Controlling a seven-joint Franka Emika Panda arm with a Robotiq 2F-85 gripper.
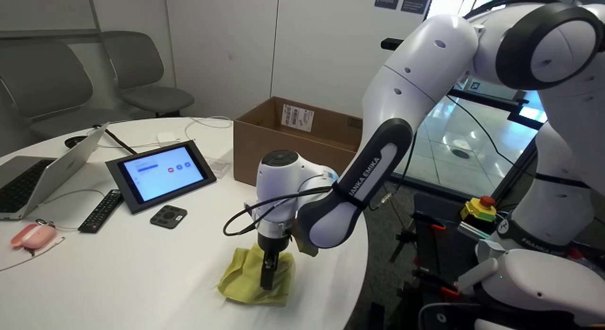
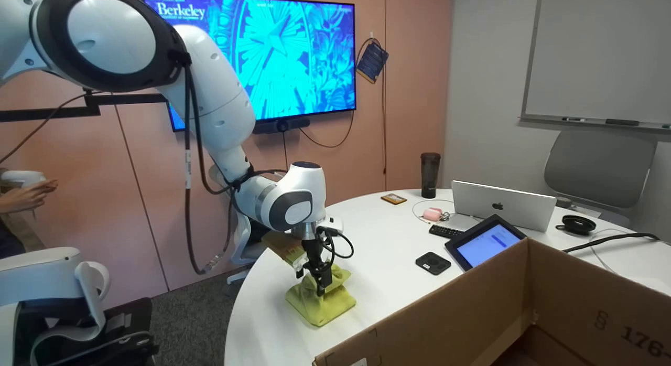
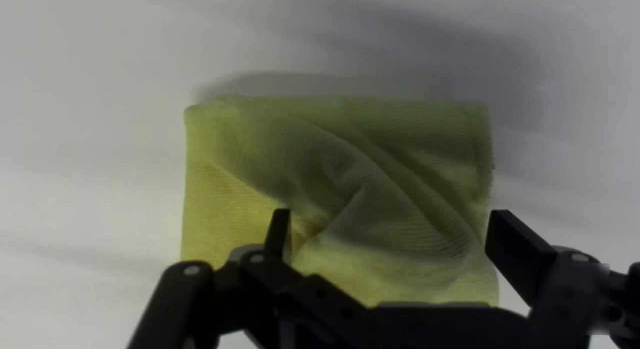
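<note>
A crumpled yellow-green cloth lies on the white round table. It also shows in an exterior view and fills the middle of the wrist view, its folds raised in the centre. My gripper points straight down over the cloth. In an exterior view the gripper is low at the cloth's raised folds. In the wrist view the gripper is open, its black fingers wide apart. The left finger is over the cloth and the right one at its right edge. I cannot tell whether the fingers touch the cloth.
An open cardboard box stands on the table behind the arm; it is close in an exterior view. A tablet, black puck, remote, laptop and pink case lie farther along the table.
</note>
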